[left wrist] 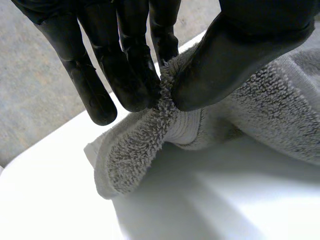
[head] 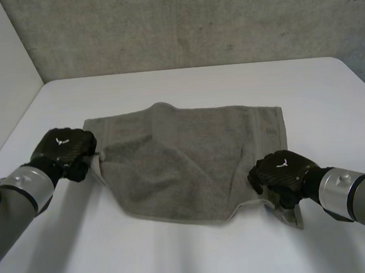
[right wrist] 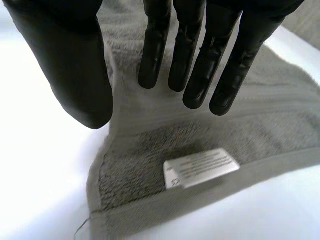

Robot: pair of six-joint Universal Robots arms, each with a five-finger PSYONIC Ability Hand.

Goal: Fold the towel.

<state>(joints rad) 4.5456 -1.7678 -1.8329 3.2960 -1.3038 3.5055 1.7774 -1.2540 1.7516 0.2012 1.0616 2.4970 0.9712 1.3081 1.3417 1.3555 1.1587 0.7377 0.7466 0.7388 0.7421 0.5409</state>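
Observation:
A grey towel (head: 184,161) lies rumpled on the white table (head: 197,85), its near edge drawn in towards the middle. My left hand (head: 63,149) is at the towel's left edge. In the left wrist view the fingers and thumb of my left hand (left wrist: 125,65) pinch a bunch of the towel (left wrist: 280,105) a little above the table. My right hand (head: 283,173) is over the towel's near right corner. In the right wrist view my right hand (right wrist: 200,65) hovers with straight fingers, the thumb apart, above the towel (right wrist: 150,165), which lies flat with a white label (right wrist: 200,167) showing.
A grey wall runs behind the table's far edge. Bare table surface lies in front of the towel and on both sides of it.

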